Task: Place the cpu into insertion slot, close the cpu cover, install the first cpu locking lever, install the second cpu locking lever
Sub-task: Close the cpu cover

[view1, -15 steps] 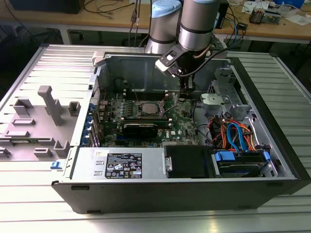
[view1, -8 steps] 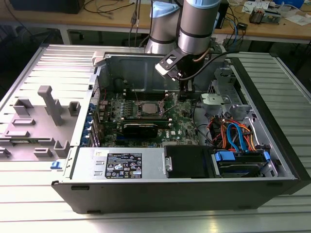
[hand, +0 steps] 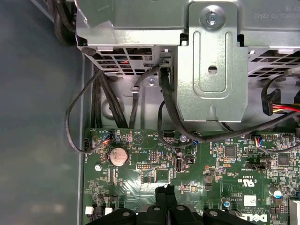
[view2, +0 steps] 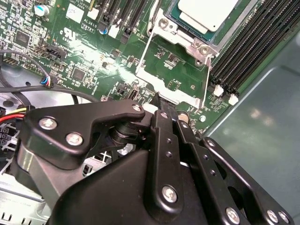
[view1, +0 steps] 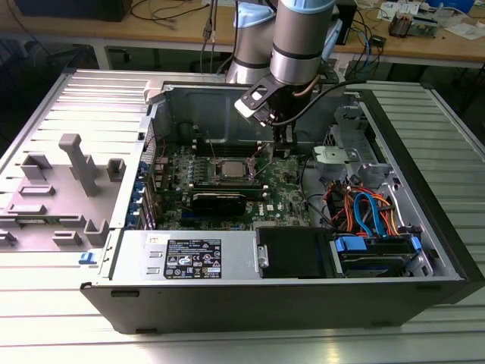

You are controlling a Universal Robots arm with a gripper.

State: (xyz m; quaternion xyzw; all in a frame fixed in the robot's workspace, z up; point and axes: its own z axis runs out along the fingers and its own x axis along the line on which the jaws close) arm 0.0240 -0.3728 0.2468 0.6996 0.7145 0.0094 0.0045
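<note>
Sitting flat in the insertion slot, the cpu shows its pale metal top in the second wrist view, so the placing looks done. The cpu cover stands swung open beside the socket, green board visible through its cut-out, and the thin wire locking levers run along its two sides. The gripper is right at the cover's free edge, its fingers drawn together with no gap that I can make out in the first wrist view; whether they pinch that edge or merely press against it I cannot tell. My worry is that the contact looks so slight: a thin plate can slide off narrow tips and drop hard onto the chip, or the tips can skid past it into the small parts on the motherboard. A cover brought down skewed could trap a lever wire beneath it. The black cables just beside the gripper's linkage could also snag if the arm swings
</note>
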